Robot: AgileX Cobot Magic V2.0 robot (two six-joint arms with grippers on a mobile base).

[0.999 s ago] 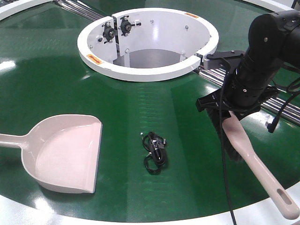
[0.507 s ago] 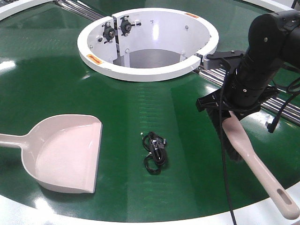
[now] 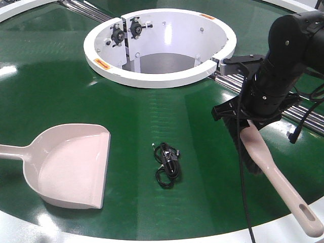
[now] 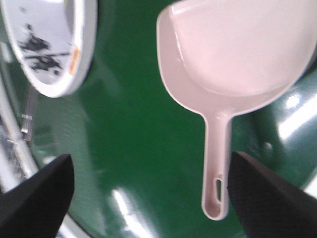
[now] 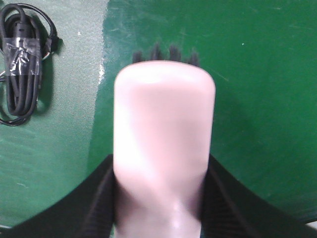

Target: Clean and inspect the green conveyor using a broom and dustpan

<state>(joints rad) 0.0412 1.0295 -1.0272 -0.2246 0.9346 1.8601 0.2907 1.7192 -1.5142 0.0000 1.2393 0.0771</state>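
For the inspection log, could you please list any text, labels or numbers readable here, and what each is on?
None can be read.
Orange sticker on the white hub's rim: too small.
Second orange sticker, far rim: too small.
The dustpan, broom and cable bundle: no markings visible.

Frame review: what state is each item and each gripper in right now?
broom: clamped at its head by the right gripper, bristles down.
dustpan: empty, unheld, lying on the green conveyor.
cable bundle: coiled, taped, loose on the green conveyor.
left gripper: open, holding nothing.
right gripper: shut on the broom.
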